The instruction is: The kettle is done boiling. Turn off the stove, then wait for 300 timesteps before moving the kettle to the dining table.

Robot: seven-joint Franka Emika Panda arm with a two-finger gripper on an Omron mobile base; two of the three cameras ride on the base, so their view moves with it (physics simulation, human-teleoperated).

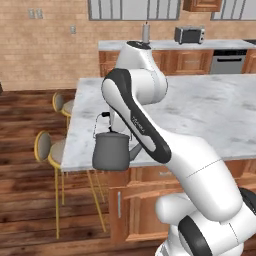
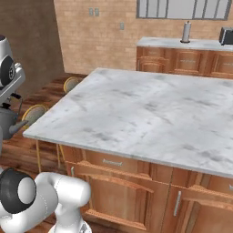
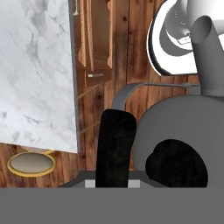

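The hand (image 3: pixel 131 144) is clamped on the thin arched handle of the kettle (image 1: pixel 111 151) (dark grey metal), beside the veined marble dining table (image 1: pixel 210 115).

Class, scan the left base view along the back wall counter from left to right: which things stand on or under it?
Paper towel roll on a holder → toaster oven → steel dishwasher set under the counter.

Brick wall (image 1: pixel 45 45), wood floor (image 1: pixel 25 210), yellow stools (image 1: pixel 47 147)
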